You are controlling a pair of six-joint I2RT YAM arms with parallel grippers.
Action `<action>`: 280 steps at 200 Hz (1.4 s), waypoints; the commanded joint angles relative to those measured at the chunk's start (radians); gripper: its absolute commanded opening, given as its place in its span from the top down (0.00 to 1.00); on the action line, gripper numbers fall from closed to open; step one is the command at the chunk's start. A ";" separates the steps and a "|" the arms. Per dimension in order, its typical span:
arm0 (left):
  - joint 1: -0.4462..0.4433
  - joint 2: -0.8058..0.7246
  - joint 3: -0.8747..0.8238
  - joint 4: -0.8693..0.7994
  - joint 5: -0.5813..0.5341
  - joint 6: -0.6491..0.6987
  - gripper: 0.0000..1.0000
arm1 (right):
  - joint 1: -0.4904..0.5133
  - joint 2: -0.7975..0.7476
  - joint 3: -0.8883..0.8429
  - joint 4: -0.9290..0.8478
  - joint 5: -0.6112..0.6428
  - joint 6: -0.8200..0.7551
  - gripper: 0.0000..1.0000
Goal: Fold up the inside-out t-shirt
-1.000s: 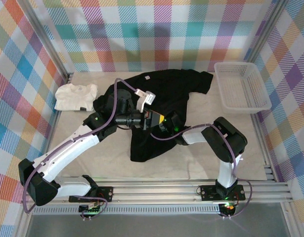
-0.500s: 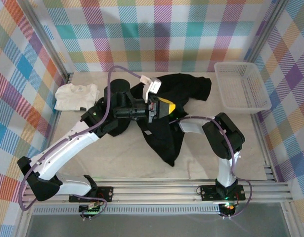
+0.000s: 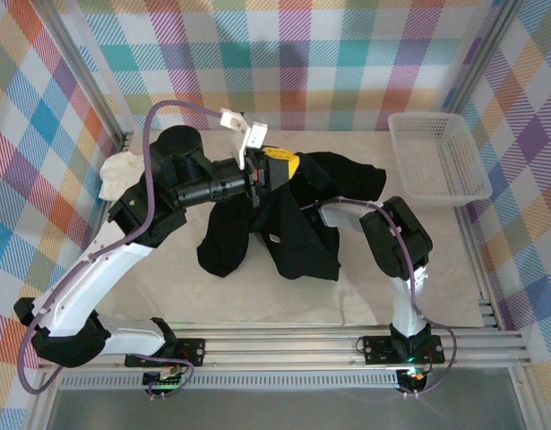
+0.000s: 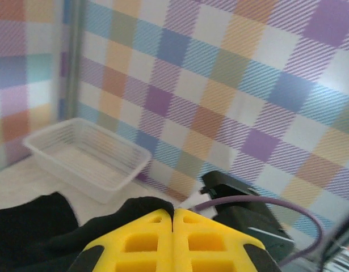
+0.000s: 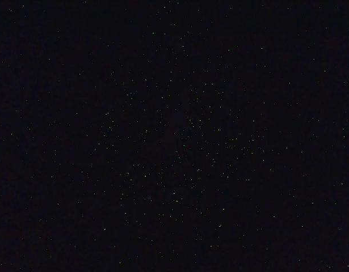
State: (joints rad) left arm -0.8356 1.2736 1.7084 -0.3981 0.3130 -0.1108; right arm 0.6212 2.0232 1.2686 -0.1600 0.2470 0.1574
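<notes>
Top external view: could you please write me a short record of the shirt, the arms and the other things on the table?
black t-shirt: bunched, partly lifted off the table, hanging from the left hand
left hand: shut on the shirt's cloth, raised above the table
right arm: forearm runs under the shirt
white garment: far left corner, apart from the black shirt
white basket: far right corner, empty
</notes>
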 commanded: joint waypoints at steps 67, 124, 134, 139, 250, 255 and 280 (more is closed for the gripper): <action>0.101 -0.073 -0.074 -0.006 -0.535 0.072 1.00 | -0.014 -0.013 -0.038 -0.197 -0.315 -0.080 0.99; 0.491 0.011 -0.368 0.078 -0.587 -0.108 1.00 | -0.003 -0.296 -0.128 0.006 -0.634 -0.047 1.00; 0.550 0.049 -0.401 0.088 -0.590 -0.124 1.00 | 0.001 -0.330 -0.146 0.052 -0.674 -0.034 1.00; 0.574 0.068 -0.414 0.093 -0.593 -0.127 1.00 | 0.000 -0.347 -0.152 0.069 -0.694 -0.029 1.00; 0.695 0.381 -0.619 0.235 -0.547 -0.249 1.00 | -0.186 -0.547 -0.048 0.397 -1.011 0.124 1.00; 0.705 0.383 -0.632 0.240 -0.536 -0.263 1.00 | -0.203 -0.557 -0.045 0.412 -1.018 0.134 1.00; 0.756 0.360 -0.706 0.262 -0.489 -0.319 1.00 | -0.254 -0.584 -0.055 0.417 -1.031 0.138 1.00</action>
State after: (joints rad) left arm -0.1280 1.6505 1.0637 -0.1867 -0.2195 -0.3527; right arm 0.4007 1.4975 1.1805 0.1223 -0.7055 0.2497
